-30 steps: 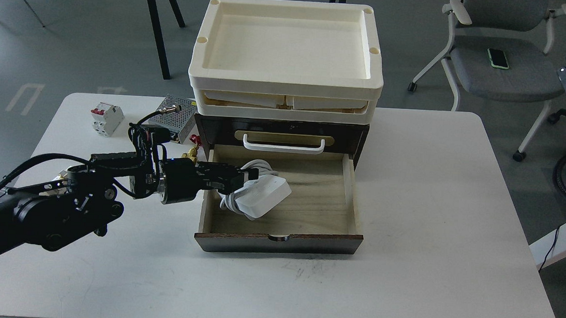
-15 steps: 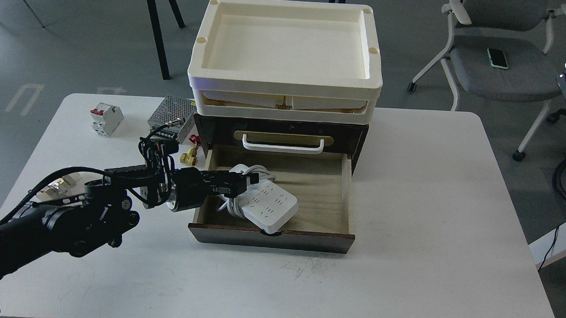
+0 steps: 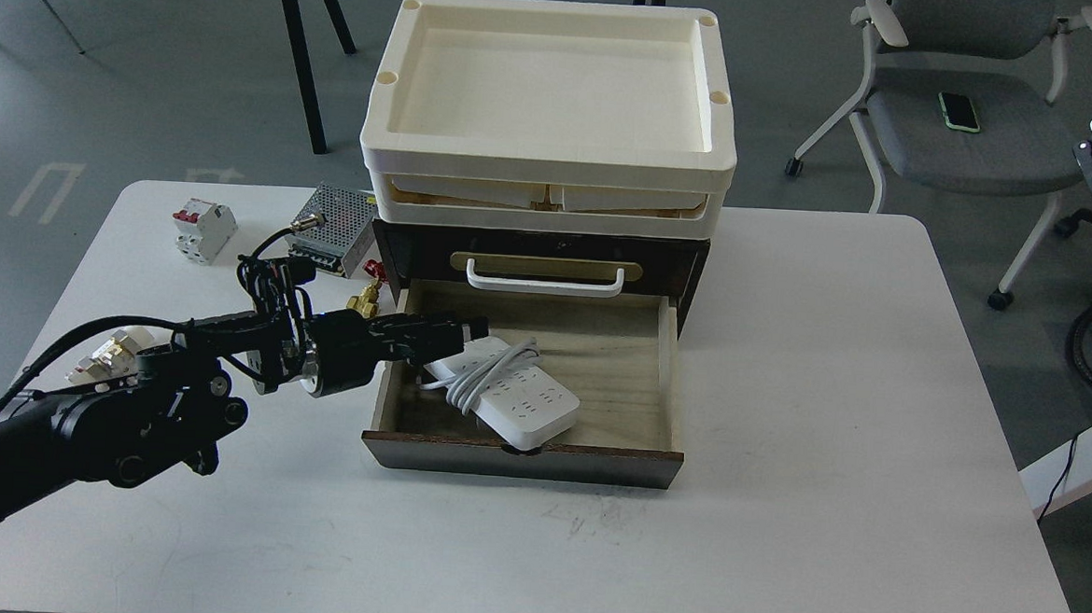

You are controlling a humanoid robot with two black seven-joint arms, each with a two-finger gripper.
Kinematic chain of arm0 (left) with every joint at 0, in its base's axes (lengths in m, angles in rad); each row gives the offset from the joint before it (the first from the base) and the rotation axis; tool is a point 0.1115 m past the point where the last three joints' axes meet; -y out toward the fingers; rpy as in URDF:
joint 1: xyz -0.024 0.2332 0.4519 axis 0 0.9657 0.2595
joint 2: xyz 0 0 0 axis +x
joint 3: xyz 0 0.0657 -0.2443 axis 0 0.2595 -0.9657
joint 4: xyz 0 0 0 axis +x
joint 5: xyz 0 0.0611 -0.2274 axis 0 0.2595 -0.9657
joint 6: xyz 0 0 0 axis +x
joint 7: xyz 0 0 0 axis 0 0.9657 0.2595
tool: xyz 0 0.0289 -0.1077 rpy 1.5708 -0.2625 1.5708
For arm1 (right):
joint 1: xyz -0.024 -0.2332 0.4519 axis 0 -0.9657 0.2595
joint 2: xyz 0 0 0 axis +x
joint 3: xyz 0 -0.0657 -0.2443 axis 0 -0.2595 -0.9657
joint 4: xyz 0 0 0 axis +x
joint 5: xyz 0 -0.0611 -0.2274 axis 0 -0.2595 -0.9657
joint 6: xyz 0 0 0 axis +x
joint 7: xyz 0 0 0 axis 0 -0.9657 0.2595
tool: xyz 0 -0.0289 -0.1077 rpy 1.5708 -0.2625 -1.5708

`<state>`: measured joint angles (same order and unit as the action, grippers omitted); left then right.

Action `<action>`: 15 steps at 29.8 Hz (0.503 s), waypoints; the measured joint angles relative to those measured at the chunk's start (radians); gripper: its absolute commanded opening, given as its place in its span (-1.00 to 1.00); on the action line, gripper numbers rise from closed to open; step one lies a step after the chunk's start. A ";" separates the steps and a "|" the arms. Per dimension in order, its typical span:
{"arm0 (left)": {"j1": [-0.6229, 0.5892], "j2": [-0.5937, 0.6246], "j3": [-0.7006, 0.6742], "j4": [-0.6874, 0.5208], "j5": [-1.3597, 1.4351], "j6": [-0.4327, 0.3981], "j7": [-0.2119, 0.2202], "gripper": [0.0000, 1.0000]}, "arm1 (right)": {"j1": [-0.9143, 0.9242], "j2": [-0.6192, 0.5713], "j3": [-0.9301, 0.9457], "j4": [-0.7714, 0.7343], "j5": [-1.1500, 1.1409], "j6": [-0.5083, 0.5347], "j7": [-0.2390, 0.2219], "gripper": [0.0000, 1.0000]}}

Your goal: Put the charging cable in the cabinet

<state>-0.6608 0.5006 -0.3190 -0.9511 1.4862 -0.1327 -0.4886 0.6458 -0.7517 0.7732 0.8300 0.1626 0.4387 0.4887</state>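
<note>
From the head camera I see my left arm reaching in from the lower left across the white table (image 3: 785, 375), its gripper (image 3: 456, 328) stretched out level over the left rear part of the open drawer. The two fingers lie close alongside each other and nothing sits between them; I read the hand as narrow and empty, with its tips just above and beside the upper end of the charging cable (image 3: 515, 396). That power strip lies flat on the pale wood floor of the drawer, angled from upper left to lower right, socket face up, with its thick white cord looped across its left half and a bit of cord spilling toward the drawer's left wall. Its lower right corner reaches almost to the drawer's front board. The cabinet (image 3: 689, 258) stands at the back middle of the table, its bottom drawer pulled out toward me, the white handle (image 3: 545, 280) of the upper drawer showing just above, and the cream tray (image 3: 722, 166) stacked on top. Left of the cabinet sit the perforated metal box (image 3: 340, 216) and, farther left, the white-and-red breaker (image 3: 202, 228). My right gripper is out of view.
</note>
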 measured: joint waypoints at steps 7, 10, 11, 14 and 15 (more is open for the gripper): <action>0.050 0.277 0.000 -0.139 -0.109 -0.006 0.000 0.95 | 0.000 0.000 0.000 0.000 0.000 0.001 0.000 1.00; 0.058 0.347 -0.019 -0.177 -0.287 -0.019 0.000 0.95 | 0.006 0.010 -0.003 0.012 0.000 0.005 0.000 1.00; 0.059 0.355 -0.041 -0.180 -0.373 -0.031 0.000 0.95 | 0.008 0.015 -0.005 0.025 -0.001 0.007 0.000 1.00; 0.064 0.355 -0.141 -0.182 -0.651 -0.118 0.000 0.96 | 0.013 0.023 -0.009 0.086 -0.006 0.017 0.000 1.00; 0.065 0.350 -0.180 -0.181 -0.748 -0.168 0.000 0.96 | 0.013 0.024 -0.010 0.115 -0.008 0.025 0.000 1.00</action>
<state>-0.5953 0.8502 -0.4986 -1.1321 0.7383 -0.3010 -0.4886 0.6583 -0.7282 0.7637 0.9453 0.1547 0.4641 0.4887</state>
